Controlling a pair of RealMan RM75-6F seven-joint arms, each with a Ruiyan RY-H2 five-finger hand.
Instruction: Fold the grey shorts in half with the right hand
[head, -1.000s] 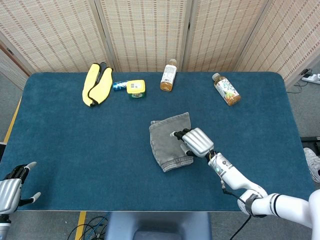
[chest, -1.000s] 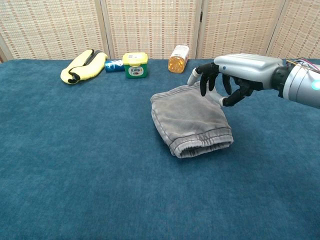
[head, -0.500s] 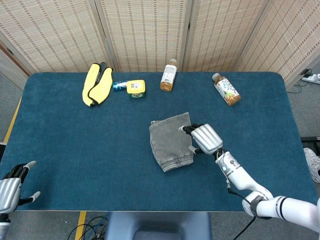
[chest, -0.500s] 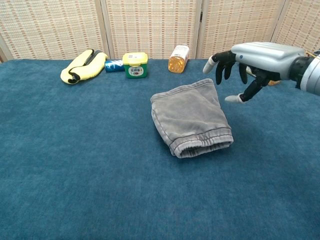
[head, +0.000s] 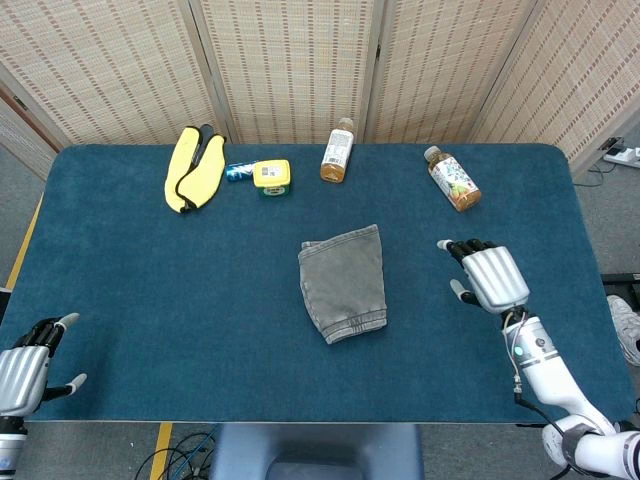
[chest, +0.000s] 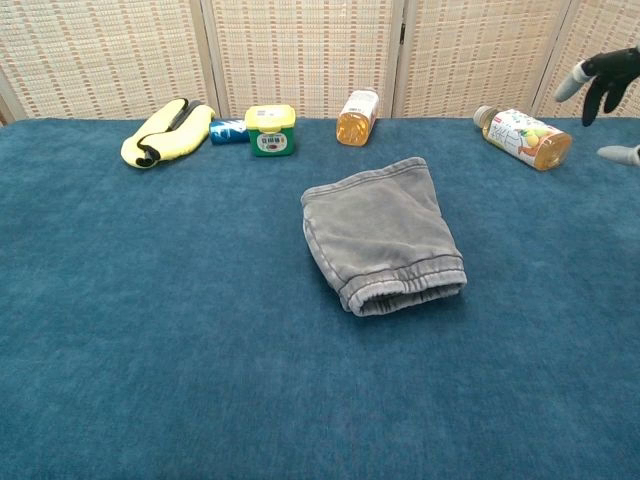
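We see the clutter lined along the table's (head: 120, 330) far edge: yellow cloth (head: 194, 168) near the far-left corner, then a small blue can (head: 238, 172), a yellow-lidded tub (head: 272, 177), an amber bottle (head: 338, 151), and a lying tea bottle (head: 453, 180) toward the far-right corner. The folded grey shorts (head: 343, 283) sit mid-table. Bare carpet surrounds them to the near, left and right edges.

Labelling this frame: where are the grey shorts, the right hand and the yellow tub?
grey shorts (head: 343, 280): head view, middle of the fabric.
right hand (head: 489, 279): head view, back of hand.
yellow tub (chest: 270, 130): chest view, front label.
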